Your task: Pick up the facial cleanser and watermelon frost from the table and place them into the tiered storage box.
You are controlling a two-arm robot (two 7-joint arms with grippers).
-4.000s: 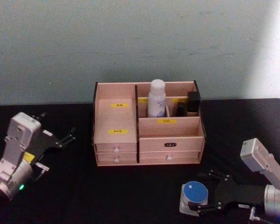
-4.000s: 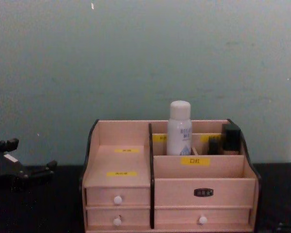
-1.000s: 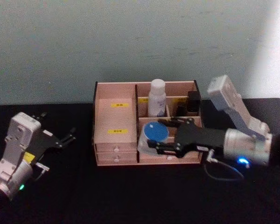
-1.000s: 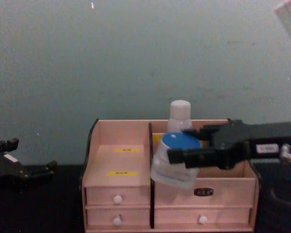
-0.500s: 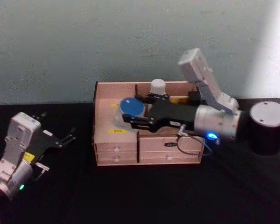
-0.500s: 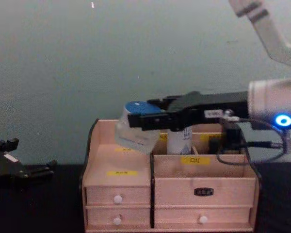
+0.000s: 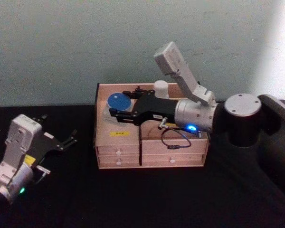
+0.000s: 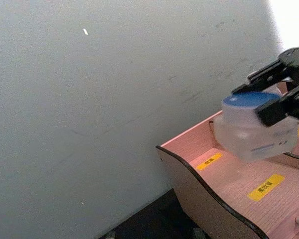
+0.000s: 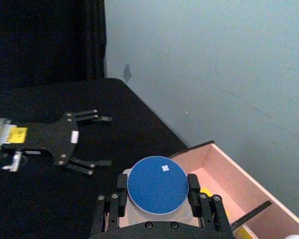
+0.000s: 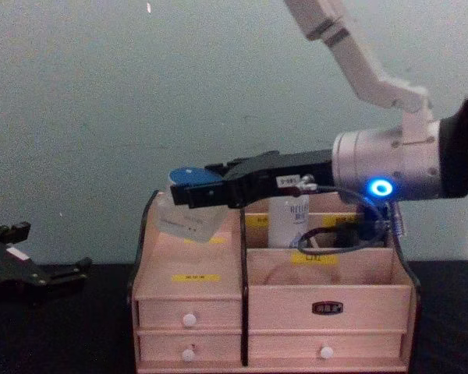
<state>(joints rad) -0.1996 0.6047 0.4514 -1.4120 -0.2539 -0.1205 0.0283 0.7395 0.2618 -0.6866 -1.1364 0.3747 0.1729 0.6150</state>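
Note:
My right gripper (image 7: 117, 112) is shut on a clear jar with a blue lid (image 7: 118, 102), gripping its sides. Whether this jar is the facial cleanser or the watermelon frost I cannot tell. It hangs tilted just above the back left stepped compartment of the tiered storage box (image 7: 173, 147), at rim height in the chest view (image 10: 189, 204). The right wrist view looks down on the blue lid (image 9: 157, 184) between the fingers. A white bottle (image 7: 161, 89) stands in a rear compartment of the box. My left gripper (image 7: 66, 140) is held open above the table to the box's left.
The box (image 10: 327, 300) stands on a black table against a pale green wall. A dark object (image 10: 357, 226) sits in its rear right compartment. My right arm (image 7: 218, 116) reaches across the top of the box from the right, a cable looping in front.
In the last second my right gripper carried the jar from near the box's middle divider further left, to above the back left compartment. The left arm stayed still.

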